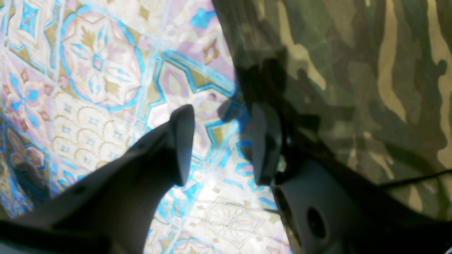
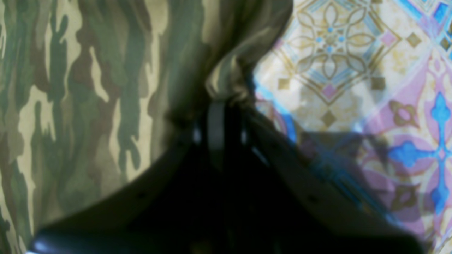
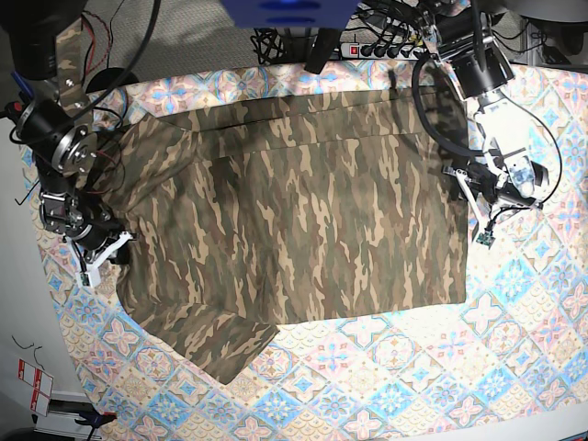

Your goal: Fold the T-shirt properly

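Tile-patterned cloth (image 3: 386,367) beneath T-shirt (image 3: 303,220)

Camouflage T-shirt (image 3: 303,211) lies spread flat, one sleeve out.

Both my wrist views are soft and blurred, but the design of the patterned cloth (image 1: 212,190) still shows. My right hand (image 2: 226,106) reads as a dark, unfocused silhouette. The base view is evenly lit and sharp.
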Controlling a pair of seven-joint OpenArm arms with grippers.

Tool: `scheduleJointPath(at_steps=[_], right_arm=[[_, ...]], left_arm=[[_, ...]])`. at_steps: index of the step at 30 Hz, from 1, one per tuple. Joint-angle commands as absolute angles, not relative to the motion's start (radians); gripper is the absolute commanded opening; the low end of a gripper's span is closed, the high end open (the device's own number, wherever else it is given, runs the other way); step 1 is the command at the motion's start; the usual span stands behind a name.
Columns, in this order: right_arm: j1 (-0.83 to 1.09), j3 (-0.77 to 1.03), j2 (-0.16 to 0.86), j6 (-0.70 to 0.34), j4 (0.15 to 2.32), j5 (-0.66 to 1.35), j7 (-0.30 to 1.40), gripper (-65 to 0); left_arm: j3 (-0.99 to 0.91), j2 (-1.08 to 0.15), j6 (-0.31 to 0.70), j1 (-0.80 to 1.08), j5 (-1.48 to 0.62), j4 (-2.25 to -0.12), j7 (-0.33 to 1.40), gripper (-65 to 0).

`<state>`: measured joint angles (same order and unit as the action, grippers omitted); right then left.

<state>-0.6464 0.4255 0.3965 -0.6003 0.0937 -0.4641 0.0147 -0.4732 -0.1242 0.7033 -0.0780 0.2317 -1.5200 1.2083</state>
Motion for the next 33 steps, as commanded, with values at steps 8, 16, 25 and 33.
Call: scheduleJointPath(at_steps=[8,16,25,33], right_arm=[[-0.579,0.544,0.417,-0.608,0.343,-0.473,0.094,-63.2],[-0.374,0.545,0.377,-0.613,0.705,-0.472,0.193,-63.2],[-0.179,0.545,0.288,-0.613,1.023,-0.472,0.197,-62.8],[-0.22,0.573,0.272,-0.611,1.033,-0.472,0.26,-42.9]], left_arm=[[-0.472,-0.133,0.698,-0.094,0.229,-1.532,1.201,-38.4],[-0.469,-0.131,0.698,-0.099,0.229,-1.532,1.201,-38.4],[-0.467,-0.131,0.698,-0.102,0.226,-1.532,1.201,-38.4],[-0.467,-0.131,0.698,-0.099,0.229,-1.532,1.201,-38.4]])
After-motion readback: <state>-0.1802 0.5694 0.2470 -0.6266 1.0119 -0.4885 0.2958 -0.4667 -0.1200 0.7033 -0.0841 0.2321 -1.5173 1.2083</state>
